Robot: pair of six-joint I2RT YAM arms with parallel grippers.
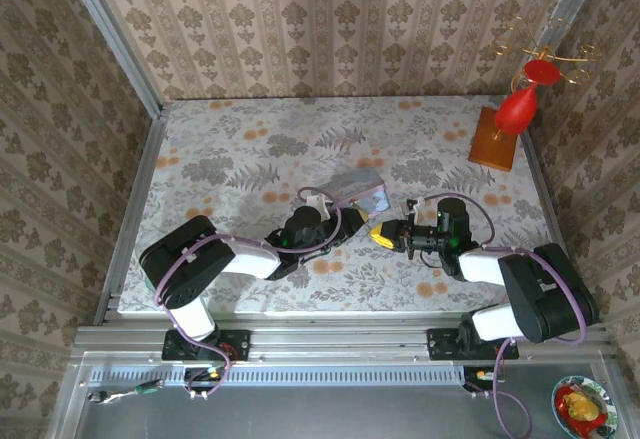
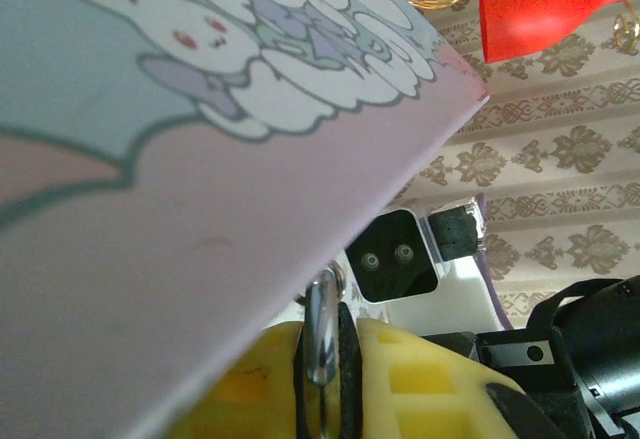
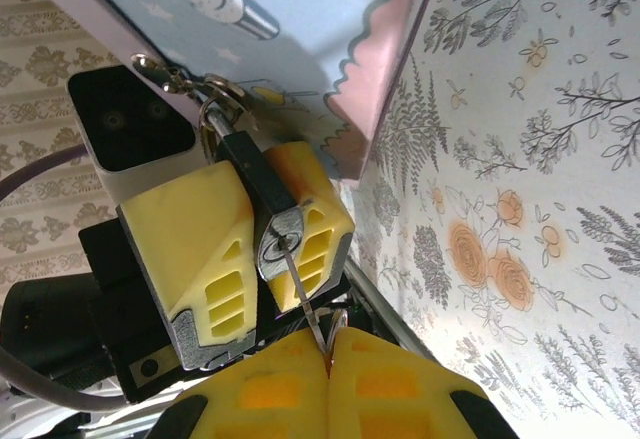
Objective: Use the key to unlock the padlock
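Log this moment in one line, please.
left fingers: shut on small black padlock; right fingers: shut on thin metal key; tip at keyhole

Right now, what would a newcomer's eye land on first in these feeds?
Two pairs of yellow fingers meeting at centre: the left gripper clamps the black padlock while the right gripper pinches the key, its tip at the keyhole. The pastel cartoon tin sits right against them, and a red goblet-shaped ornament stands at the far right corner.
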